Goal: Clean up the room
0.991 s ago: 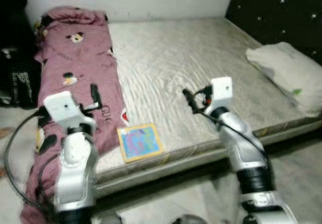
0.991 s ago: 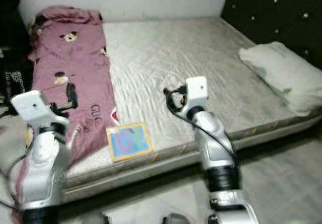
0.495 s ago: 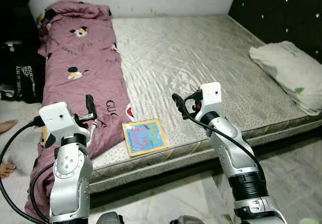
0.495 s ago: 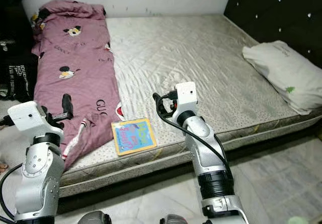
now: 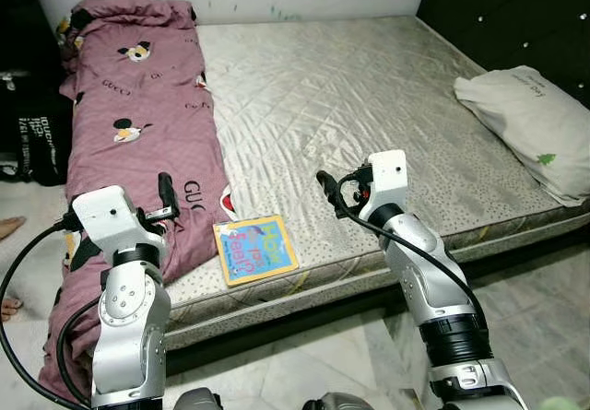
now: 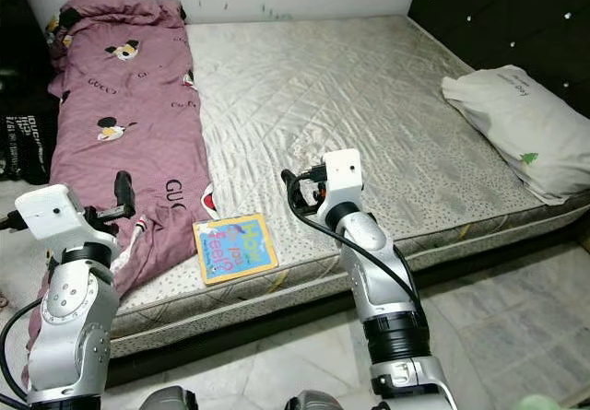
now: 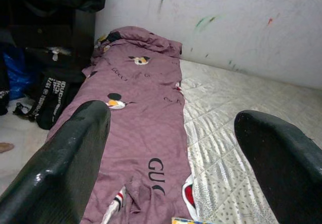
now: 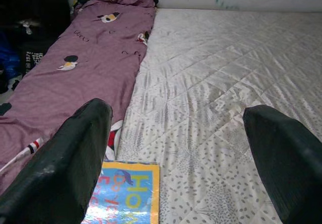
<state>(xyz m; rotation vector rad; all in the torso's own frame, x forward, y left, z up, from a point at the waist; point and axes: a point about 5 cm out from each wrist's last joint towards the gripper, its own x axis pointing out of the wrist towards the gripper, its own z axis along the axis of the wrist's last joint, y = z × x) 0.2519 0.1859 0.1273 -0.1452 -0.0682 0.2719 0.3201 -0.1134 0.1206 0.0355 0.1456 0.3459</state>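
mauve cartoon-print blanket (image 5: 138,134), grey quilted mattress (image 5: 350,106)

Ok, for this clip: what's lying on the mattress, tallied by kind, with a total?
Purple printed blanket: 1
Pale pillow: 1
Colourful book: 1
Total: 3

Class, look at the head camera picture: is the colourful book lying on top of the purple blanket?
No, the book lies flat on the bare mattress near its front edge, beside the purple blanket.
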